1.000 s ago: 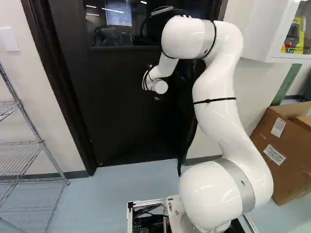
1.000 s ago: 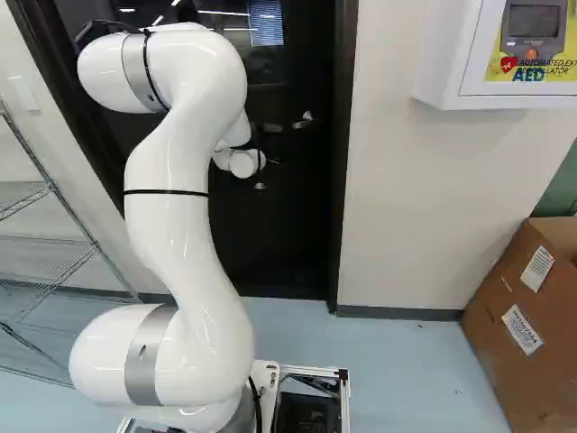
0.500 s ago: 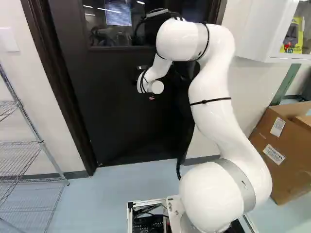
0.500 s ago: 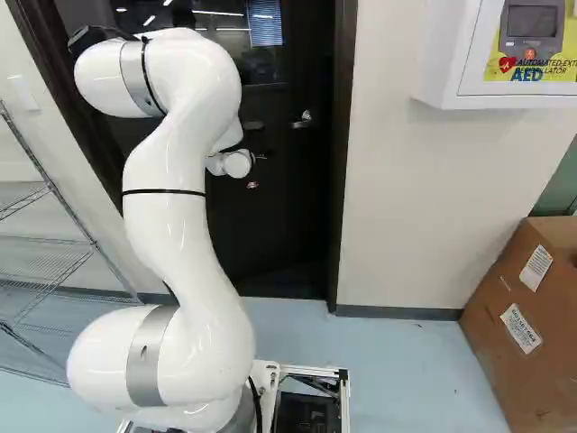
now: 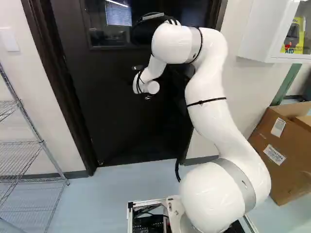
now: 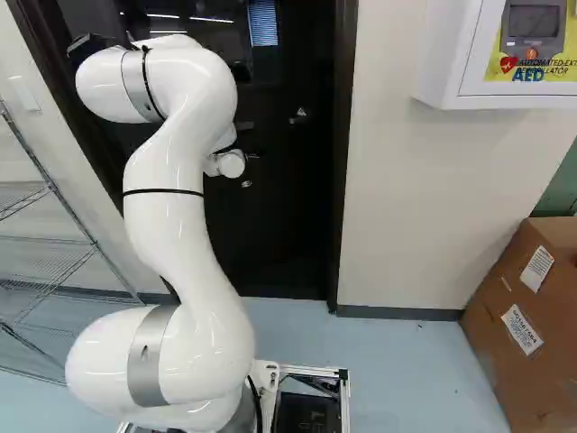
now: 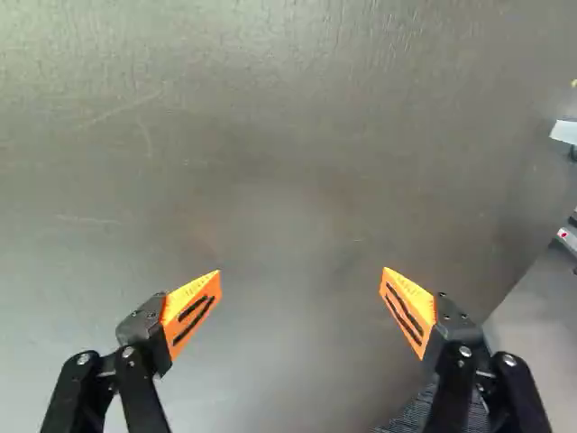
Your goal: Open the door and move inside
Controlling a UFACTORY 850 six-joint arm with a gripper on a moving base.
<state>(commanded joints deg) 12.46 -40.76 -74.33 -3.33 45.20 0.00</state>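
Though near, door [image 5: 112, 111] ahead of gripper [image 6: 246, 183]

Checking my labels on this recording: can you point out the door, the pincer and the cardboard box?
Door [image 5: 116, 121]: left base view, dark panel below the window.
Pincer [image 7: 302, 270]: wrist view, midway between its fingertips.
Cardboard box [image 6: 532, 383]: right base view, side below the white label.

Behind the arm [image 5: 206, 87], left and right base views face the same door [image 5: 112, 116]; wrist view, close, faces a grey surface [image 7: 288, 198]
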